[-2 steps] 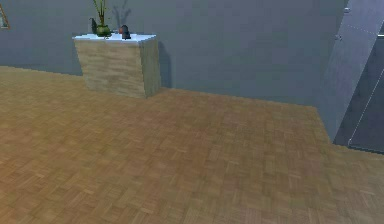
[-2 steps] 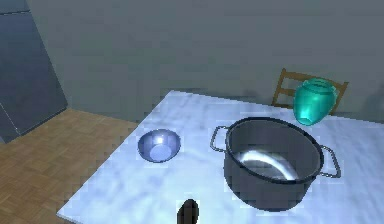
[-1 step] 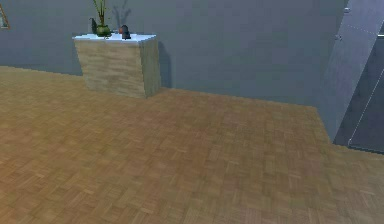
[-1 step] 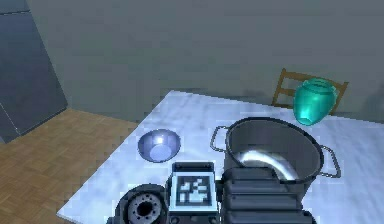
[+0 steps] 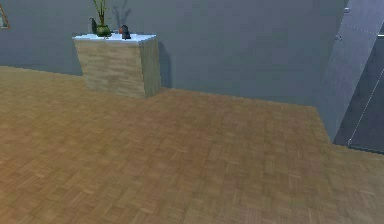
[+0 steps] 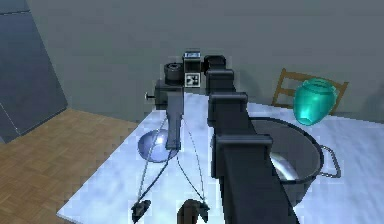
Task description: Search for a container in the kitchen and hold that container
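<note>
Pot [image 6: 300, 155], wide and steel, stands on the table [image 6: 110, 182] and looks the likeliest container. A teal jar [image 6: 315, 100] sits just behind the pot and a silver bowl [image 6: 152, 148] lies well left of it; either might also serve. The gripper [image 6: 166, 209] hangs left of the pot, nearer than the bowl, and I cannot tell whether it holds anything. The arm [image 6: 235, 120] runs close beside the pot's rim. A sideways sweep could knock pot or jar, and fingers may skid off smooth steel. A chair [image 6: 285, 85] stands beyond the pot.
</note>
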Motion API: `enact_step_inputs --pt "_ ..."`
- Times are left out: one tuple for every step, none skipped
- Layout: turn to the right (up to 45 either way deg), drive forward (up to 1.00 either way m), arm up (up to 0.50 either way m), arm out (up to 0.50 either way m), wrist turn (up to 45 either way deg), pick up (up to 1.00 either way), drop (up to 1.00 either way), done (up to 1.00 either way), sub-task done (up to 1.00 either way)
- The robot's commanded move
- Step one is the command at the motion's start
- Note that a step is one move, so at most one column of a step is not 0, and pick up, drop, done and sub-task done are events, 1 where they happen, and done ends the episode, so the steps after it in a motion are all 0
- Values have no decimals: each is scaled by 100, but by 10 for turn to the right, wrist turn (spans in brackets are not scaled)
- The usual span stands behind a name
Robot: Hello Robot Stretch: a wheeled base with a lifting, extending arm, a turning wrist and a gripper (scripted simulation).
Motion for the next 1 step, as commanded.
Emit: enact_step_inputs --pt "0 0 0 0 450 0 0 0 0"
